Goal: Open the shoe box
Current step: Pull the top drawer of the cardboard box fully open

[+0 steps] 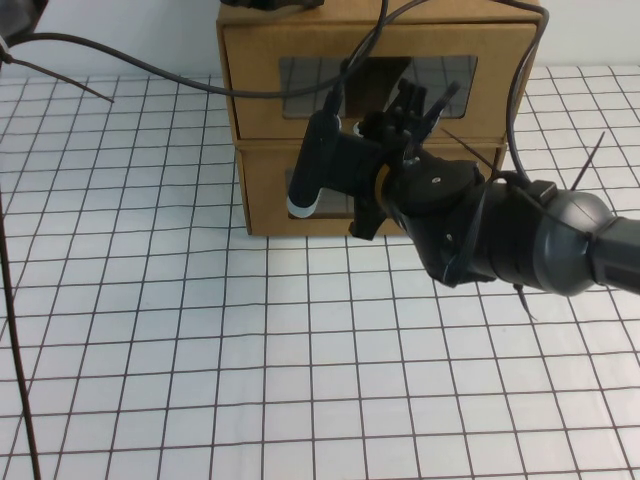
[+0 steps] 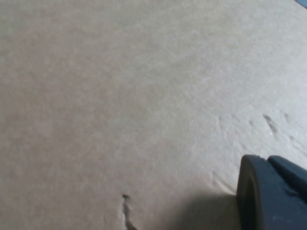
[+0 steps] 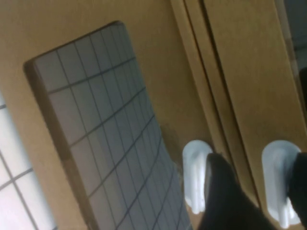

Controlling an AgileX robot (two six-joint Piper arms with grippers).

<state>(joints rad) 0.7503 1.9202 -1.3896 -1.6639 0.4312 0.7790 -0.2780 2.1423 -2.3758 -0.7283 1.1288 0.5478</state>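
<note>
Two brown cardboard shoe boxes stand stacked at the far side of the table, the upper box (image 1: 260, 90) on the lower box (image 1: 265, 190), each with a clear window in front. My right gripper (image 1: 420, 108) is up against their fronts near the seam. In the right wrist view it (image 3: 261, 196) is open, with one white handle (image 3: 277, 184) between its dark fingers (image 3: 225, 196) and a second white handle (image 3: 195, 175) just outside, beside a window (image 3: 96, 120). My left gripper (image 2: 273, 196) hovers close over plain cardboard (image 2: 120, 96), and a dark part of it (image 1: 270, 4) shows on top of the upper box.
The white gridded table (image 1: 200, 360) spreads in front of the boxes. Black cables (image 1: 150, 70) run across the back left and loop over the box fronts. The bulky right arm (image 1: 520, 235) reaches in from the right edge.
</note>
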